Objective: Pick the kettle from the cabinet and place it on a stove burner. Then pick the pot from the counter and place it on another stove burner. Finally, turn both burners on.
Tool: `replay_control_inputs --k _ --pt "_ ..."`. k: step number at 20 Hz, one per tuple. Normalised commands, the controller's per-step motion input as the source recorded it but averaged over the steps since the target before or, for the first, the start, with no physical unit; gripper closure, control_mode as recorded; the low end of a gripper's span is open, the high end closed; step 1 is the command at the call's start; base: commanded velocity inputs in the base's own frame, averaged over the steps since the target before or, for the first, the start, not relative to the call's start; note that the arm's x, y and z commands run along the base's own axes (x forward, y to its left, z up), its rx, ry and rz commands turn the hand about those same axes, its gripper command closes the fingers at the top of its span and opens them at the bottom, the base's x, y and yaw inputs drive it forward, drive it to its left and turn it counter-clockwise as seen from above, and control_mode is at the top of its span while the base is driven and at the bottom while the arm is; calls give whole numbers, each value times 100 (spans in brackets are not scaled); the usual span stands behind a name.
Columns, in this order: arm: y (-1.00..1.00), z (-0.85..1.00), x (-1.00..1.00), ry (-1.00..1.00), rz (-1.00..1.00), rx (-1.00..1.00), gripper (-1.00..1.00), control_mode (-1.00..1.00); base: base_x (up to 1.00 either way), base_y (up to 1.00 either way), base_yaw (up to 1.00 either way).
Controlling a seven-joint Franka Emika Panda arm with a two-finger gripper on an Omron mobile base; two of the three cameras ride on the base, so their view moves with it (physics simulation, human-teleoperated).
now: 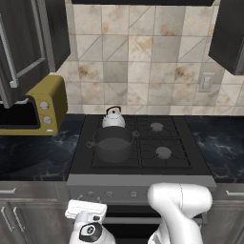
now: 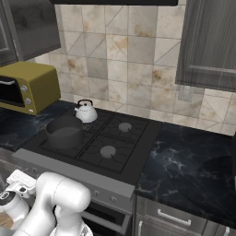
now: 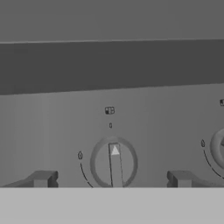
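Kettle and pot sit on the stove; the gripper faces a knob.

On the black cooktop, the pot rests on the front-left burner and the kettle on the back-left one, just behind it at 12 o'clock. The front-right burner at 3 o'clock of the pot is bare. In the hand view the fingers stand wide apart, holding nothing, either side of a round grey knob on the stove's front panel, its pointer at 12 o'clock.

Yellow microwave at left, tiled backsplash, wall outlet, stove knob.
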Motion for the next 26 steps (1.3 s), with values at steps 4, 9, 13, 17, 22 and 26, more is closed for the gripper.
replay_control_inputs --k 4,9,13,17,22,26 --pt "0 3 0 -3 0 0 -100 -100 0 0 0" --pt "0 0 0 -1 0 -1 -100 -100 0 0 0" --pt "0 1 0 -3 0 -2 -100 -100 0 0 0" --pt "0 0 0 -2 0 -2 -100 -100 0 0 0" --pt "0 0 0 -2 0 -2 -100 -100 0 0 0" --pt "0 1 0 -4 0 -2 -100 -100 0 0 0"
